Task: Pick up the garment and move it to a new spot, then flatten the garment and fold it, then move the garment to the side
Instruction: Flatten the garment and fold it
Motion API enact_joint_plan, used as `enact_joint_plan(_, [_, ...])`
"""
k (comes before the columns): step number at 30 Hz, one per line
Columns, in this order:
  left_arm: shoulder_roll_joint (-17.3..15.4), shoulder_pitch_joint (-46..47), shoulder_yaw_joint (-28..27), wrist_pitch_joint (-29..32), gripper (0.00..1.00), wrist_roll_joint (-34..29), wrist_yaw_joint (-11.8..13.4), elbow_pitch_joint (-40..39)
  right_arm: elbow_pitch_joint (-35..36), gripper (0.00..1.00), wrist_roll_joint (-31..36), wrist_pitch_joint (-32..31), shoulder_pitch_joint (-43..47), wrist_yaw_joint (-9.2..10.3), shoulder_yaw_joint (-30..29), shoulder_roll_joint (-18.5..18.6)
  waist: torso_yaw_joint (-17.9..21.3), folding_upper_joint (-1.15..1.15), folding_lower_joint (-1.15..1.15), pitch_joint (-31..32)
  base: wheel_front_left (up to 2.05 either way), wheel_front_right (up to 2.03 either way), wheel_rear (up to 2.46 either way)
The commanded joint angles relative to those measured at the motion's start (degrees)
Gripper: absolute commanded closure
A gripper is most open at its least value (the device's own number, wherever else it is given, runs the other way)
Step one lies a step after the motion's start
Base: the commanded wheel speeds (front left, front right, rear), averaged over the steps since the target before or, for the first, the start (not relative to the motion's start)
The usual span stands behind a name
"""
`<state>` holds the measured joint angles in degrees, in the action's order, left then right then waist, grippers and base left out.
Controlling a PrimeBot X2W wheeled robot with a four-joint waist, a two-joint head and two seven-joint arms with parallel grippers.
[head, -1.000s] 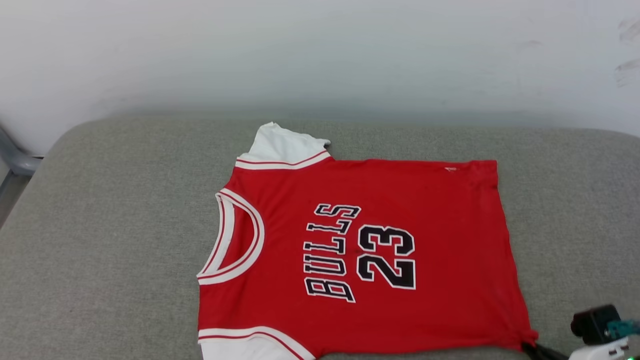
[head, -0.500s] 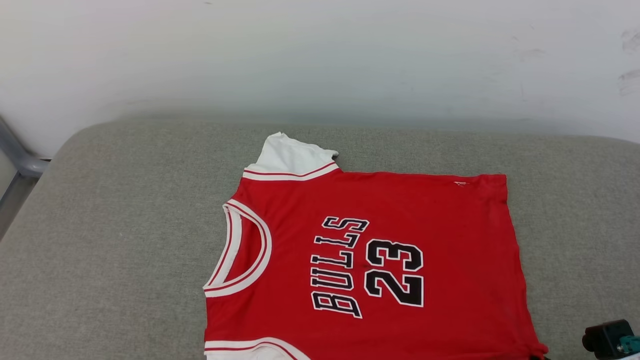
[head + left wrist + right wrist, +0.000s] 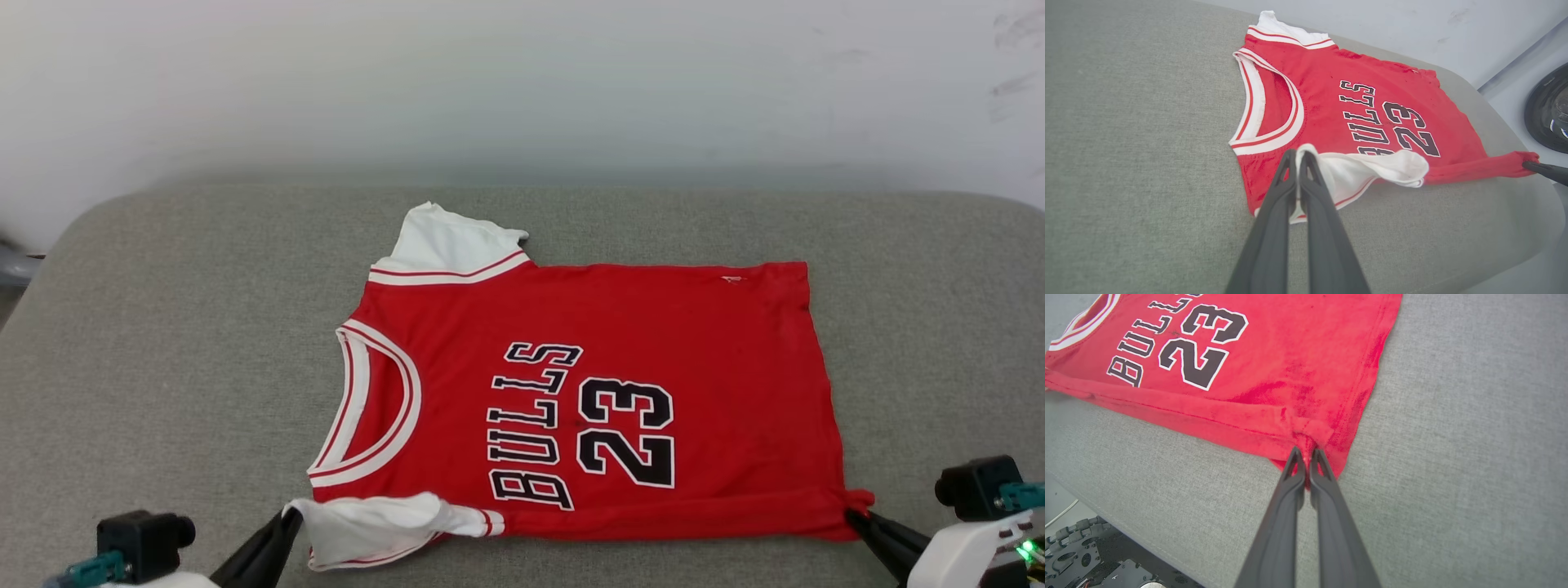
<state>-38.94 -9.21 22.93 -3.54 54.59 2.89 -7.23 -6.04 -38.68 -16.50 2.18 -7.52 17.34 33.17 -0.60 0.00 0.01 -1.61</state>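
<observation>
- Shows the garment (image 3: 653,327) spread face-up on the grey padded bench (image 3: 163,343), collar (image 3: 367,408) toward the robot's left, hem toward its right, black lettering and the 23 plainly legible.
- Pinches the near white sleeve (image 3: 367,523) in the left gripper (image 3: 287,521), 2 dark fingers pressed together on the cloth's edge.
- Clamps the near hem corner (image 3: 857,498) in the right gripper (image 3: 851,514), fingers likewise squeezed shut on a bunched red tuck.
- Holds the near side seam up as a low rolled ridge between the 2 grips, with the far sleeve (image 3: 445,241) and far edge flat against the bench.
- Reads as the opening of a lengthwise fold, near edge due to go over toward the far one; a judgement only.
- Risks a skewed fold through uneven speed or height between the 2 arms, dragging collar and hem out of line.
- Risks a lost grip at the hem, given so small a tuck of thin knit between the fingertips and any added tension along the seam.
- Risks sliding the whole garment across the bench instead of folding it, through too low a carry or too much outward pull.
- Risks trapping a crumpled near sleeve inside the fold, already doubled over on itself beside the left grip.
- Risks undoing the flat far half by tugging too hard toward the robot.
</observation>
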Motion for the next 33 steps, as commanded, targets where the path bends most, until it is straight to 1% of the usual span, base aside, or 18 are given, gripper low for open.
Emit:
enact_joint_plan(1, [-0.6, 2.3, 0.0, 0.6, 1.0, -0.8, -0.8, 0.3, 0.2, 1.0, 0.0, 0.1, -1.7, 0.07, 0.2, -0.5, 0.6, 0.0, -0.01, -1.0, 0.0, 0.0, 0.0])
enact_joint_plan(5, [-1.0, 7.8, 0.2, 2.2, 1.0, -1.5, -2.4, 1.8, -0.1, 1.0, -0.2, -0.1, -4.3, 0.07, 0.7, -1.0, 1.1, 0.0, -0.01, -2.7, 0.0, 0.0, 0.0])
enact_joint_plan(6, [-1.0, 7.8, 0.2, 2.2, 1.0, -1.5, -2.4, 1.8, -0.1, 1.0, -0.2, -0.1, -4.3, 0.07, 0.7, -1.0, 1.1, 0.0, -0.01, -2.7, 0.0, 0.0, 0.0])
enact_joint_plan(8, [-1.1, 12.2, 0.7, 3.5, 1.0, -2.3, -3.7, 3.6, -0.3, 1.0, -0.5, -0.2, -5.9, 0.07, 1.1, -1.0, 1.5, 0.0, -0.01, -3.8, 0.0, 0.0, 0.0])
enact_joint_plan(9, [-1.1, 12.2, 0.7, 3.5, 1.0, -2.3, -3.7, 3.6, -0.3, 1.0, -0.5, -0.2, -5.9, 0.07, 1.1, -1.0, 1.5, 0.0, -0.01, -3.8, 0.0, 0.0, 0.0])
enact_joint_plan(15, [-0.5, 20.4, 1.4, 5.9, 1.0, -2.3, -6.5, 8.3, -1.0, 1.0, -1.0, -0.4, -8.6, 0.07, 1.4, -1.0, 2.3, 0.0, -0.01, -6.0, 0.0, 0.0, 0.0])
enact_joint_plan(19, [-0.5, 25.0, 1.7, 7.1, 1.0, -2.3, -7.9, 11.6, -1.3, 1.0, -1.2, -0.4, -10.5, 0.07, 1.6, -1.2, 3.0, 0.0, -0.01, -7.9, 0.0, 0.0, 0.0])
enact_joint_plan(24, [-0.2, 29.3, 2.6, 8.1, 1.0, -2.4, -9.0, 15.8, -2.7, 1.0, -1.0, -0.5, -13.5, 0.07, 2.1, -1.9, 3.8, 0.0, -0.01, -10.5, 0.0, 0.0, 0.0])
enact_joint_plan(27, [0.6, 31.7, 3.2, 8.2, 1.0, -2.1, -9.4, 18.4, -4.0, 1.0, -0.6, -0.3, -15.5, 0.07, 2.3, -2.3, 4.0, 0.0, -0.01, -12.0, 0.0, 0.0, 0.0])
enact_joint_plan(33, [1.9, 35.9, 4.9, 7.4, 1.0, -2.7, -10.0, 24.9, -6.4, 1.0, -0.1, 0.1, -18.2, 0.07, 2.7, -3.1, 4.0, 0.0, -0.01, -14.2, 0.0, 0.0, 0.0])
